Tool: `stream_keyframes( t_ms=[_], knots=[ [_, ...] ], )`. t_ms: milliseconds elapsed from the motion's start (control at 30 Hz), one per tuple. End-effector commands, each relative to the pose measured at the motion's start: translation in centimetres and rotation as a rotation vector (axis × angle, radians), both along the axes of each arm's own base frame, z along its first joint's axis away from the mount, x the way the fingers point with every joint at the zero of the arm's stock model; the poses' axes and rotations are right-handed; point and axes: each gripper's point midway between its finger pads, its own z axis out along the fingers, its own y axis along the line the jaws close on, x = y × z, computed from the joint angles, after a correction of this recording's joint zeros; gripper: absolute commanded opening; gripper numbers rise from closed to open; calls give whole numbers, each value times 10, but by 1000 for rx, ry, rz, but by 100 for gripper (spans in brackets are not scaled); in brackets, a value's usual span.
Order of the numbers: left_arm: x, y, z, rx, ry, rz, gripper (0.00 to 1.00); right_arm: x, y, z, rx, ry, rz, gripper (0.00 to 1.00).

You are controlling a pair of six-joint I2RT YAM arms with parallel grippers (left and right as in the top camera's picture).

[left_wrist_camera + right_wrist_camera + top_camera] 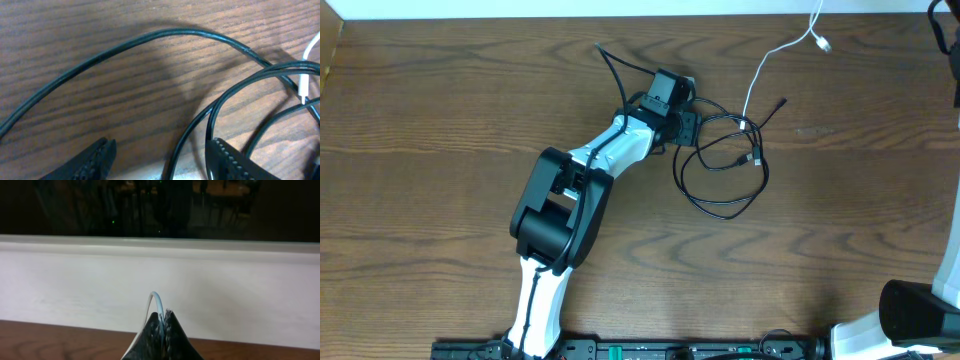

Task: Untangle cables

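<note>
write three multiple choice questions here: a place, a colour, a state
1. Where does the black cable loop? A beside the left claw B off the table C under the right arm
2. What colour is the cable in the right claw? A black B white C red
3. The left claw is: A shut empty B shut on a plug C open
A: overhead shows the loops by it. B: a white cable pokes from its shut fingers. C: its fingers stand apart around the black cable.
</note>
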Motion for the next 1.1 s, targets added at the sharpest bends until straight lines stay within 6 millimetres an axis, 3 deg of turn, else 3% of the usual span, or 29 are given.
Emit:
stream_keyframes(
  t_ms=[0,267,667,733,767,833,1067],
  knots=[
    [-6,2,-28,69,25,4,60,-4,-1,6,-11,-10,3,1],
    [-25,-18,-32,103,25,-80,51,-5,-2,-21,-27,89,6,1],
    [-31,-19,-22,107,29,-98,45,17,-6,-134,-5,431,11,1],
    [-33,-20,-19,107,30,-113,33,21,-6,-147,1,464,11,1],
    [-34,-18,-15,125,18,-144,22,24,-6,-156,4,487,11,1],
    [-33,-13,-7,149,-1,-158,12,25,-7,-165,7,508,11,1],
    [-40,22,58,164,-4,-106,8,30,-19,-179,-19,541,-48,1]
  ],
)
